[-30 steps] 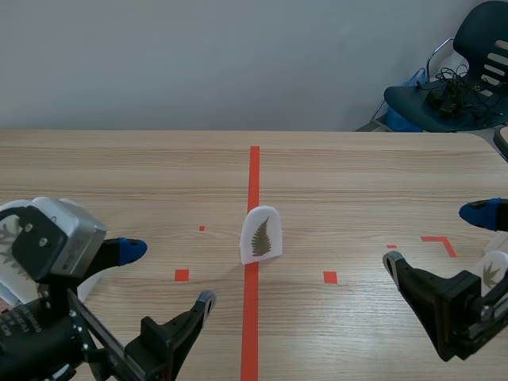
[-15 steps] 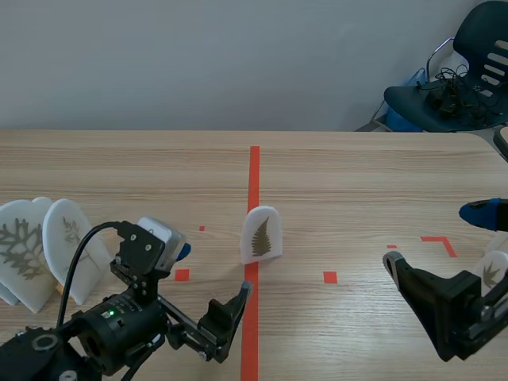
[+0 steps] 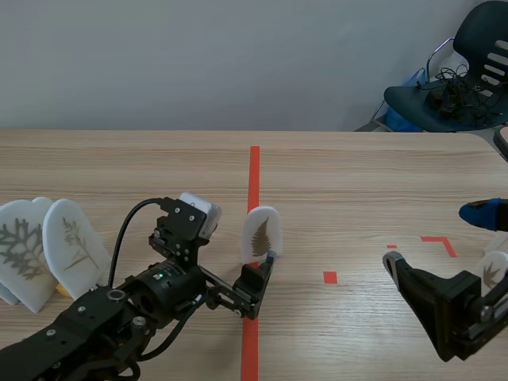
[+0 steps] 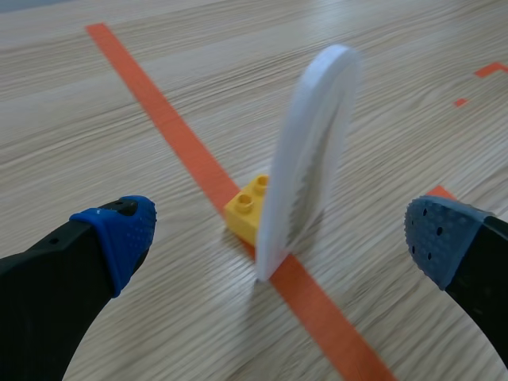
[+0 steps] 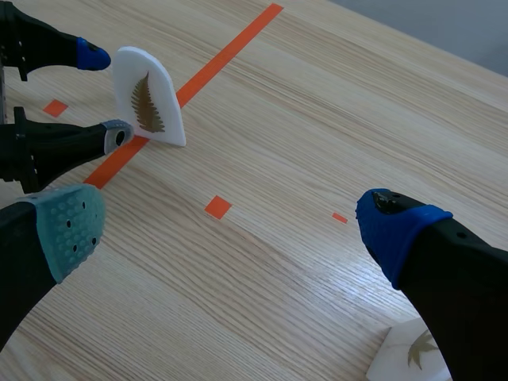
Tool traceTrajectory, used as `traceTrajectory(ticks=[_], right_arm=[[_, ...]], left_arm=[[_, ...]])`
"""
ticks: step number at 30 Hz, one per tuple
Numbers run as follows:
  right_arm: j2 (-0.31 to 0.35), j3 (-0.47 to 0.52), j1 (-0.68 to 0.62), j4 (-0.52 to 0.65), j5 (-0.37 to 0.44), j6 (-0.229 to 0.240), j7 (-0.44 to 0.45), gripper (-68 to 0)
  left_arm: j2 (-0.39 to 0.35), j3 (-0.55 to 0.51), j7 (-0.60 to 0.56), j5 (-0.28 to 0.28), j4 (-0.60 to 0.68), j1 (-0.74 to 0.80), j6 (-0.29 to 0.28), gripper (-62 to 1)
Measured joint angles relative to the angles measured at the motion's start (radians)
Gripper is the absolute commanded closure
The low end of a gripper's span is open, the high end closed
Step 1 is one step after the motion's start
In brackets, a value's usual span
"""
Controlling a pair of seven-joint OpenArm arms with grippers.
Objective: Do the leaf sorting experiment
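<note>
A white arched card with a brown fern leaf (image 3: 261, 234) stands upright on the orange centre line on a small yellow brick (image 4: 248, 208). In the left wrist view the card (image 4: 308, 151) is edge-on, ahead of and between the tips of my left gripper (image 4: 278, 238), which is open and not touching it. The scene view shows the left gripper (image 3: 242, 240) with one finger on each side of the card. My right gripper (image 3: 436, 238) is open near the table's right edge, nothing between its fingers (image 5: 67, 226). The fern card (image 5: 148, 99) lies far ahead of it.
Two white leaf cards (image 3: 20, 250) (image 3: 75, 246) stand at the left edge of the table. Another leaf card (image 3: 494, 270) stands by the right arm, also in the right wrist view (image 5: 413, 353). A dark chair (image 3: 460, 79) stands beyond the table's far right corner.
My left arm has swung from the near left toward the centre line, bringing its open fingers to either side of the fern card. The right arm and the cards have not moved.
</note>
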Motion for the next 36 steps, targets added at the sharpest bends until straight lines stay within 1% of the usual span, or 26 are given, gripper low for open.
traceTrajectory(ticks=[3, 4, 8, 15, 16, 19, 21, 24, 32, 36], right_arm=[[0.000, 0.000, 0.000, 0.000, 0.000, 0.000, 0.000, -67.9], [0.000, 0.000, 0.000, 0.000, 0.000, 0.000, 0.000, -67.9], [0.000, 0.000, 0.000, 0.000, 0.000, 0.000, 0.000, -67.9], [0.000, 0.000, 0.000, 0.000, 0.000, 0.000, 0.000, -67.9], [0.000, 0.000, 0.000, 0.000, 0.000, 0.000, 0.000, -67.9], [0.000, 0.000, 0.000, 0.000, 0.000, 0.000, 0.000, -67.9], [0.000, 0.000, 0.000, 0.000, 0.000, 0.000, 0.000, -67.9], [0.000, 0.000, 0.000, 0.000, 0.000, 0.000, 0.000, -67.9], [0.000, 0.000, 0.000, 0.000, 0.000, 0.000, 0.000, -67.9], [0.000, 0.000, 0.000, 0.000, 0.000, 0.000, 0.000, -67.9]], left_arm=[[0.043, 0.010, -0.037, 0.061, -0.026, -0.013, 0.021, -62.3], [0.056, 0.013, -0.036, 0.071, -0.036, -0.019, 0.034, -62.3], [0.090, 0.014, -0.037, 0.071, -0.087, -0.053, 0.051, -62.3], [0.089, 0.014, -0.036, 0.071, -0.113, -0.074, 0.051, -62.3], [0.089, 0.014, -0.036, 0.071, -0.113, -0.074, 0.051, -59.2], [0.089, 0.014, -0.037, 0.071, -0.113, -0.074, 0.051, -43.9], [0.089, 0.014, -0.037, 0.071, -0.113, -0.072, 0.051, -35.6], [0.089, 0.014, -0.037, 0.071, -0.113, -0.067, 0.050, -26.3], [0.089, 0.014, -0.051, 0.070, -0.113, -0.063, 0.051, -12.1], [0.089, 0.014, -0.051, 0.070, -0.113, -0.063, 0.051, -9.7]])
